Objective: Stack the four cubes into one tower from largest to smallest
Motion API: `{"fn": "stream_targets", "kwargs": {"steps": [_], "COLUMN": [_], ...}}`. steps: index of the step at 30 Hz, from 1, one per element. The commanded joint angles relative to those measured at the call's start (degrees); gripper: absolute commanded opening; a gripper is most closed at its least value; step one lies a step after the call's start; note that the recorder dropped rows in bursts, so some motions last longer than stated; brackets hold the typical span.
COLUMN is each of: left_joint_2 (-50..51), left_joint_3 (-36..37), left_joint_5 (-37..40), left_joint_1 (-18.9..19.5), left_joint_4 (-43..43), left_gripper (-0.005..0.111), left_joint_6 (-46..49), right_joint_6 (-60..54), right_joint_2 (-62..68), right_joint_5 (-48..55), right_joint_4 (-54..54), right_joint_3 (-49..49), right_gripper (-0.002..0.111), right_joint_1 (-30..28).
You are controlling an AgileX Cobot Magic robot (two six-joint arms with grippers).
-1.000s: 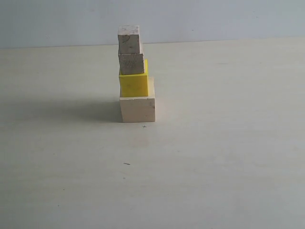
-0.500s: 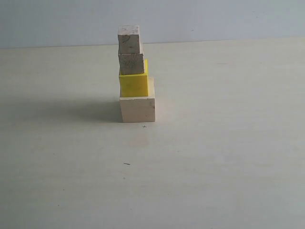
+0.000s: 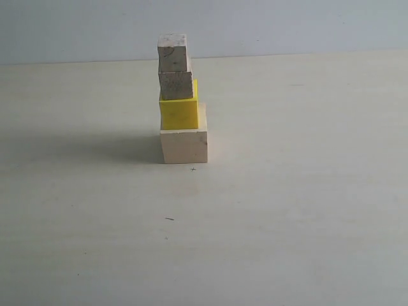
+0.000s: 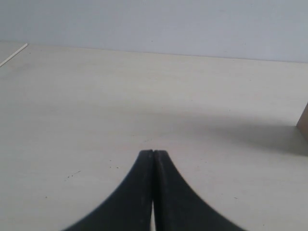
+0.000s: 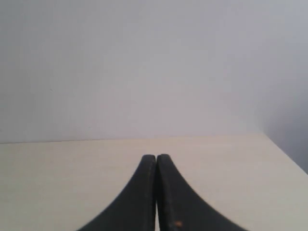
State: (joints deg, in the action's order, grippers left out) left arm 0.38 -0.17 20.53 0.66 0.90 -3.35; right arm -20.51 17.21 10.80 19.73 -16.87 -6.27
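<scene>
In the exterior view the tower stands on the pale table point(image 3: 287, 210). Its base is the largest pale wood cube point(image 3: 184, 146). On that sits the yellow cube point(image 3: 179, 113), then a layered-grain wood cube point(image 3: 176, 85), and the smallest pale cube point(image 3: 173, 52) is on top. Neither arm shows in the exterior view. My left gripper point(image 4: 153, 152) is shut and empty over bare table; a brown sliver at that view's edge point(image 4: 303, 122) may be a cube. My right gripper point(image 5: 156, 157) is shut and empty, facing the wall.
A grey wall point(image 3: 287, 25) runs behind the table. The tower's shadow point(image 3: 83, 148) falls to its left. The table's edge point(image 5: 284, 151) shows in the right wrist view. Small dark specks point(image 3: 169, 218) lie on the table in front of the tower.
</scene>
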Motion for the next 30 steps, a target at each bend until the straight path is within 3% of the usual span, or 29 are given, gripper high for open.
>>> {"fn": "stream_targets", "kwargs": {"steps": [1, 5, 18, 21, 24, 30], "left_joint_2": [-0.38, -0.38, -0.38, -0.38, -0.38, -0.38], "left_joint_3": [0.17, 0.17, 0.17, 0.17, 0.17, 0.17], "left_joint_5": [-0.35, -0.35, -0.35, -0.35, -0.35, -0.35], "left_joint_1": [-0.08, -0.08, -0.08, -0.08, -0.08, -0.08], "left_joint_4": [0.12, 0.12, 0.12, 0.12, 0.12, 0.12], "left_gripper": [0.000, 0.000, 0.000, 0.000, 0.000, 0.000], "left_joint_6": [0.09, 0.09, 0.09, 0.09, 0.09, 0.09], "right_joint_6": [4.21, 5.72, 9.17, 14.85, 28.95, 28.00], "right_joint_2": [-4.94, -10.21, -15.23, -15.23, -15.23, -15.23], "right_joint_5": [-6.85, -9.80, -7.38, -3.22, -2.56, -0.17], "right_joint_4": [-0.42, -0.33, 0.52, -7.77, -22.41, -23.25], "right_joint_3": [11.14, 16.87, 16.87, 16.87, 16.87, 16.87], "right_gripper": [0.000, 0.000, 0.000, 0.000, 0.000, 0.000], "right_joint_1": [-2.10, -2.10, -2.10, -2.10, -0.79, 2.94]}}
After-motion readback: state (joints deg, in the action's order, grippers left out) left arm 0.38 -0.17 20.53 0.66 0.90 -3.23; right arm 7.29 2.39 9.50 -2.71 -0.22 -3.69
